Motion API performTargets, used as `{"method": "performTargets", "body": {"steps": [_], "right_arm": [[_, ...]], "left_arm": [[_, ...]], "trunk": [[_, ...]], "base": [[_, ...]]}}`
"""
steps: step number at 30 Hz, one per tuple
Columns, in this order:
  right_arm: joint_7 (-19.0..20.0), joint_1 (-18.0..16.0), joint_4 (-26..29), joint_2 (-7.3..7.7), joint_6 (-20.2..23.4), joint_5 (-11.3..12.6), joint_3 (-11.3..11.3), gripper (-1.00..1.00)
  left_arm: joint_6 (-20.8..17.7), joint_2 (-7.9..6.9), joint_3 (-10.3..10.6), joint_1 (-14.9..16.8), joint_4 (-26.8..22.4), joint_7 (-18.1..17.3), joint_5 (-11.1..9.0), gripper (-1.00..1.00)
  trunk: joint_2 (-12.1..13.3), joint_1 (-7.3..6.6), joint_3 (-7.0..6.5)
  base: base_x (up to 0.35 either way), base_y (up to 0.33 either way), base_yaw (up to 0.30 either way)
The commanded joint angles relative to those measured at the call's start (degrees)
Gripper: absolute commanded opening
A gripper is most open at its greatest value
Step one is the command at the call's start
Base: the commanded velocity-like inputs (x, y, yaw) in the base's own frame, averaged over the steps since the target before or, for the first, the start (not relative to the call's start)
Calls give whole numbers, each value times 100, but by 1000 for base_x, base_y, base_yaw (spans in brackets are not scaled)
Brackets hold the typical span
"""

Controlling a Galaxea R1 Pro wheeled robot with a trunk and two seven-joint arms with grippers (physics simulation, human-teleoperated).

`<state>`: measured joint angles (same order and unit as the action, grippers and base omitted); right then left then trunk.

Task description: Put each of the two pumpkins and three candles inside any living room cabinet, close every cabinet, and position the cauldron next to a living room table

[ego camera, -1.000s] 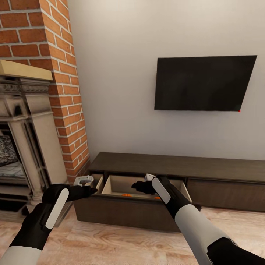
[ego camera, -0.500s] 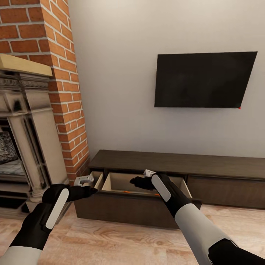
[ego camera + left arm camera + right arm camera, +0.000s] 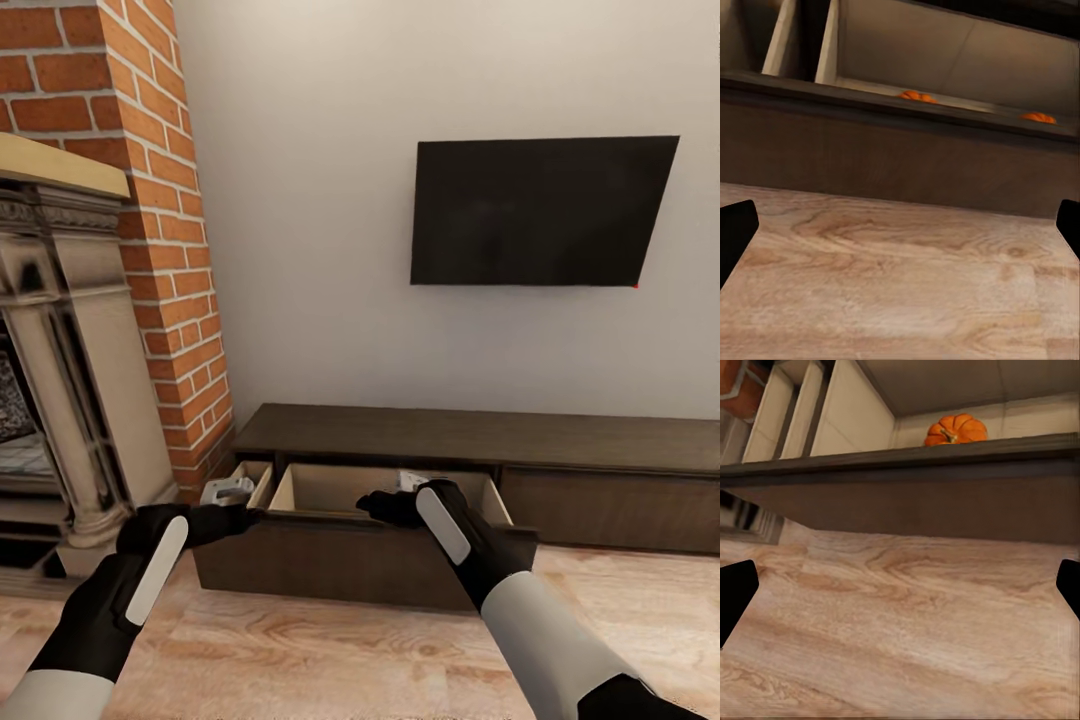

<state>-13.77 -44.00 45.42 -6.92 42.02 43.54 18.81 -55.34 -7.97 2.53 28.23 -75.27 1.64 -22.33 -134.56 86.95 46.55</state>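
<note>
Both pumpkins (image 3: 918, 96) are being kept inside the pulled-out cabinet (image 3: 350, 560), whose long front is lying straight ahead of the right gripper (image 3: 385, 505), the nearer one, while both it and the left gripper (image 3: 232, 510) are being held wide open, holding nothing.

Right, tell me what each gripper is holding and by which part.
Nothing. The left gripper and right gripper are both open over bare floor, with the pumpkins lying in the open drawer.
</note>
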Motion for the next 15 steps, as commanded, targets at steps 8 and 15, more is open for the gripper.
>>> {"method": "performTargets", "body": {"steps": [8,15], "right_arm": [[-6,345,26,21,-377,55,9,100],[-10,489,28,47,-674,30,14,100]], "left_arm": [[531,-3,41,-42,75,3,-6,100],[983,-3,363,-53,487,6,1,100]], "trunk": [[-325,175,149],[-606,329,274]], "base": [[-186,0,-6],[-334,0,0]]}}
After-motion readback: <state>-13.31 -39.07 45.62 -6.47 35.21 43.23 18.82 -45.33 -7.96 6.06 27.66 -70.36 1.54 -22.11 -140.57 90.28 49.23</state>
